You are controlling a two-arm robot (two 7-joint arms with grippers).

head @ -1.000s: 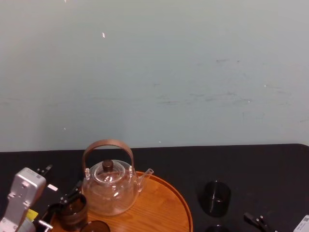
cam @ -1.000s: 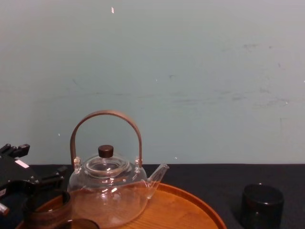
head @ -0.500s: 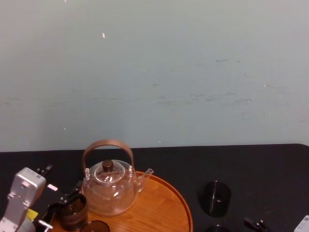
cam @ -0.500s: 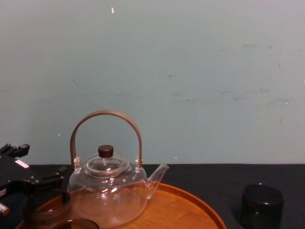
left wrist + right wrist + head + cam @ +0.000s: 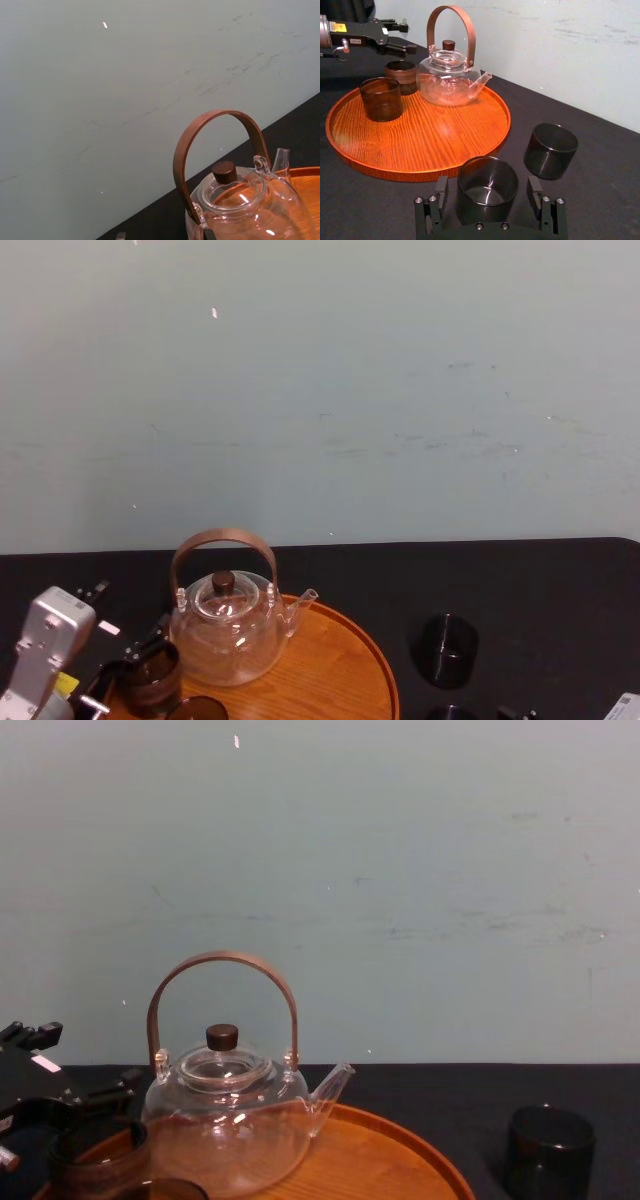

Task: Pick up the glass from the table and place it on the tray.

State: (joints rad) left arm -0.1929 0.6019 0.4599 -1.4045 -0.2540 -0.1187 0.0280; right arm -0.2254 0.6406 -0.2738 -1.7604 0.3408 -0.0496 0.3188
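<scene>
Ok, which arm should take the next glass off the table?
Right. The right gripper is open, with a finger on either side of a glass standing on the table just off the tray. The left gripper is across the tray, near the teapot.

Right gripper (image 5: 488, 184) a little farther left than before.

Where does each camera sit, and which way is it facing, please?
Head view: high, looking forward and down at the round orange wooden tray and clear glass teapot; left hand at tray's left edge.
Chest view: low, looking across the black table; left hand at left.
Left wrist view: beside the teapot, facing the wall.
Right wrist view: faces the tray over the open right hand, straddling a dark smoky glass tumbler.
Head and chest share teapot and tray.
</scene>
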